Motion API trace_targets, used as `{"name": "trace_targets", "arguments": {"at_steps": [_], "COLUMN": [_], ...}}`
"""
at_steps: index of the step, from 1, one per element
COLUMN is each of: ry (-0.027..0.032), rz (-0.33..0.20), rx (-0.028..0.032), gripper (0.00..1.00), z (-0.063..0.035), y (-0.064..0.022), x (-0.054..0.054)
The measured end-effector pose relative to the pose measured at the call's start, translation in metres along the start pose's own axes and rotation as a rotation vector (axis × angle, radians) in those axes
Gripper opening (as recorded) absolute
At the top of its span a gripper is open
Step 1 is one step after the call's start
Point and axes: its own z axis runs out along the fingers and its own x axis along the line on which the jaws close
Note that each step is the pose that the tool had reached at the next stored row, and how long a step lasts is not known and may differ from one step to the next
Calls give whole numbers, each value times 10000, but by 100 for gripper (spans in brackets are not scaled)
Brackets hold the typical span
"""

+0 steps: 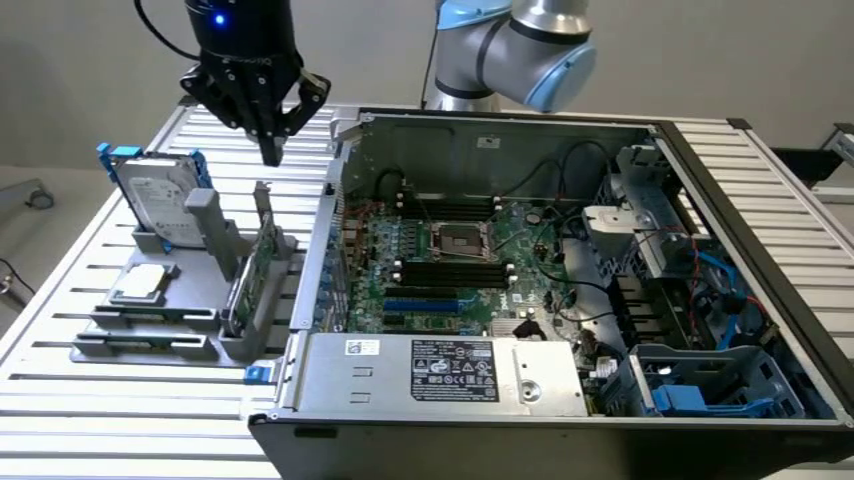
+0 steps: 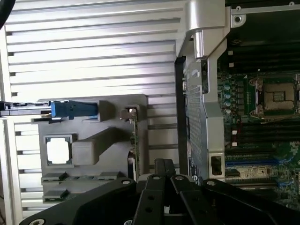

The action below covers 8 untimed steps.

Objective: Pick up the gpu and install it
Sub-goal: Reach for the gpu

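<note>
Fingers pinched (above gpu); slatted table.

gpu | thin green card | upright on edge | in grey rack

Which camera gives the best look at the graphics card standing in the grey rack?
The exterior view. There the graphics card stands on edge in the grey rack, and its length and greenish flat side can be seen. The wrist view looks down on the graphics card and catches its thin top edge.
</note>
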Motion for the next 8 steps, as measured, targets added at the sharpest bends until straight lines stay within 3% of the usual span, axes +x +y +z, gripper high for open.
{"name": "trace_targets", "arguments": {"at_steps": [8], "ry": [22], "rz": [-79], "rx": [6], "gripper": [11], "z": [50], "y": [-42], "x": [87]}}
